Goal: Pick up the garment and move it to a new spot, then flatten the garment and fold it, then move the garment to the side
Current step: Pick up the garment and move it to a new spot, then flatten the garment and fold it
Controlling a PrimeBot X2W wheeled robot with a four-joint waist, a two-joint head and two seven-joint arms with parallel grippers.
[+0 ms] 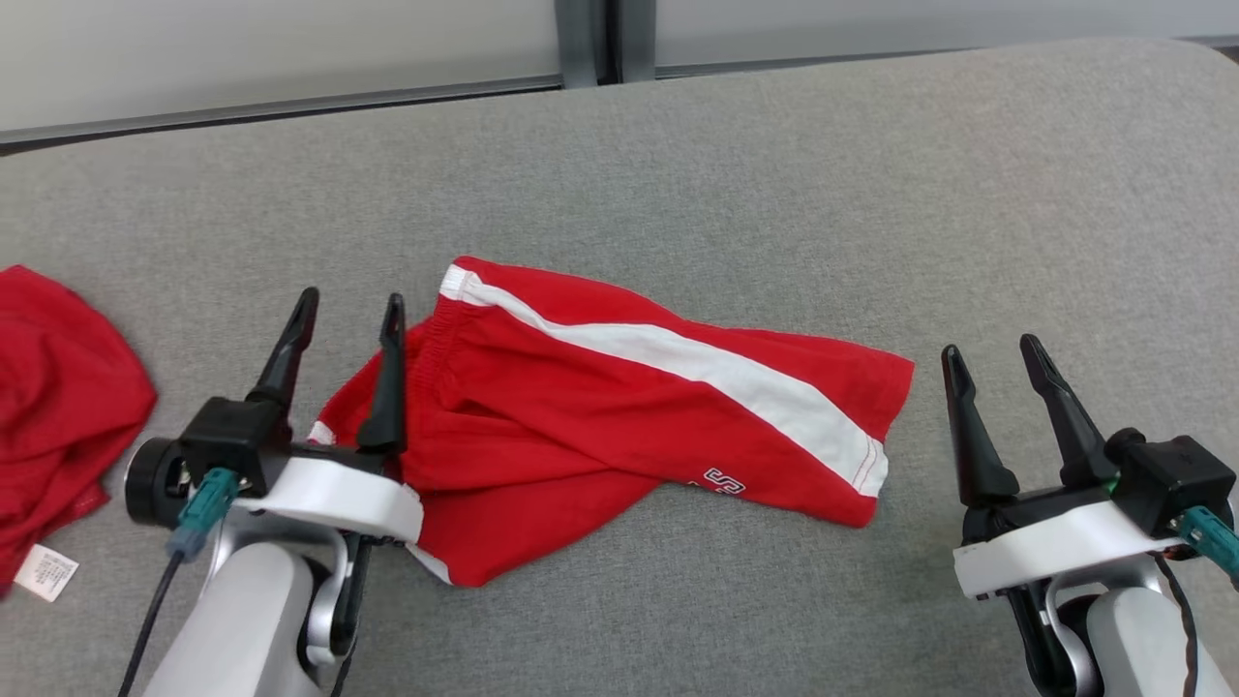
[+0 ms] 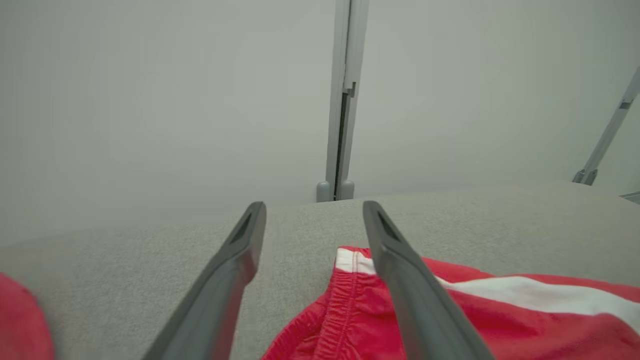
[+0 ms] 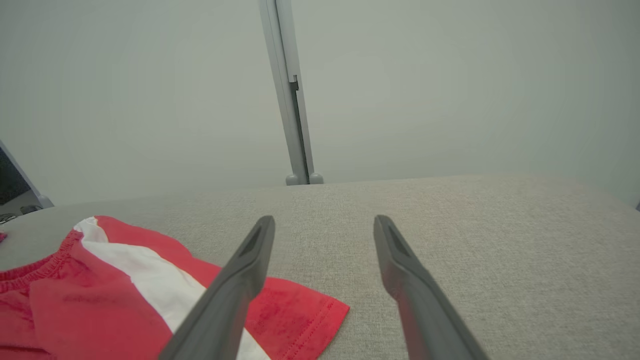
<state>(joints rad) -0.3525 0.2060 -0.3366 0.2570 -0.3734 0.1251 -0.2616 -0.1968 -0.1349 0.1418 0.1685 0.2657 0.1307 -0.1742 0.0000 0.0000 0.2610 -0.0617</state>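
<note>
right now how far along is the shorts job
Done, apparently: the red shorts lie on the grey padded surface, not held. In hand: nothing; left gripper, open, hovers at the waistband, right gripper open beside the leg hem. Left: the shorts look rumpled and skewed, so flattening, folding and moving aside remain.

Tabletop (image 1: 774, 174): grey woven cover, flat, with a rounded far corner at 1 o'clock in the head view.
Red cloth (image 1: 58, 387): crumpled heap at 9 o'clock on the tabletop, cut off by the frame edge.
White label (image 1: 45, 571): on the red cloth's near edge at 8 o'clock, lying flat on the grey cover; print too small to read.
Wall panels (image 1: 290, 48): pale and plain, beyond the far edge from 10 to 2 o'clock.
Grey post (image 1: 605, 39): upright between the panels at 12 o'clock.
Rail (image 1: 290, 106): grey strip along the left panel's foot at 11 o'clock.
Slanted strut (image 2: 607, 132): grey bar leaning at 3 o'clock in the left wrist view.
Dark object (image 3: 12, 185): at 9 o'clock in the right wrist view, past the tabletop's edge; kind unclear.
</note>
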